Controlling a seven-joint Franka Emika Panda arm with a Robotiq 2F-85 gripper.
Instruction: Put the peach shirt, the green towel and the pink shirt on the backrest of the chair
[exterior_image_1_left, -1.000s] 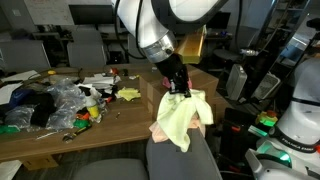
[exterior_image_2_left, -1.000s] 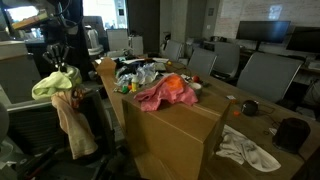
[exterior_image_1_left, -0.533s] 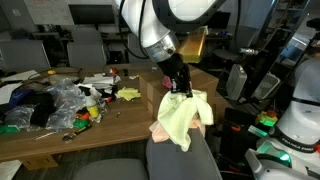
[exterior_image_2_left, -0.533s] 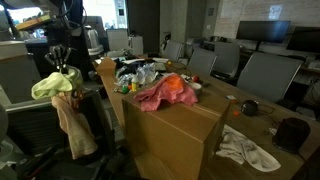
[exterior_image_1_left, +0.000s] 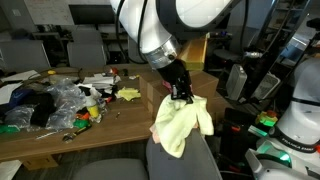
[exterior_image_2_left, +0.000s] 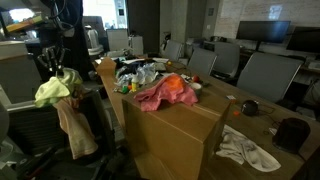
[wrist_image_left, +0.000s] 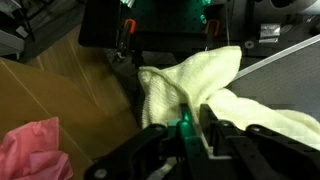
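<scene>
The green towel (exterior_image_1_left: 181, 124) lies bunched over the top of the grey chair's backrest (exterior_image_1_left: 188, 164). My gripper (exterior_image_1_left: 183, 96) comes down on it from above, starting to open around a fold at its top. Under the towel the peach shirt (exterior_image_2_left: 72, 127) hangs down the backrest, with the green towel (exterior_image_2_left: 55, 90) and gripper (exterior_image_2_left: 52, 68) above it. The pink shirt (exterior_image_2_left: 160, 96), with its orange patch, lies in a heap on the cardboard box. In the wrist view the gripper (wrist_image_left: 195, 107) starts to open around the towel (wrist_image_left: 190, 75), and the pink shirt (wrist_image_left: 30, 150) shows at the lower left.
The wooden table (exterior_image_1_left: 40, 138) carries plastic bags, toys and a small yellow scrap (exterior_image_1_left: 128, 94). A row of grey office chairs (exterior_image_2_left: 262, 72) stands behind it. A white cloth (exterior_image_2_left: 250, 150) lies on a dark desk. A white machine (exterior_image_1_left: 296, 110) stands close beside the chair.
The gripper has started to open around the green towel, which still lies over the backrest. The pink shirt has not moved.
</scene>
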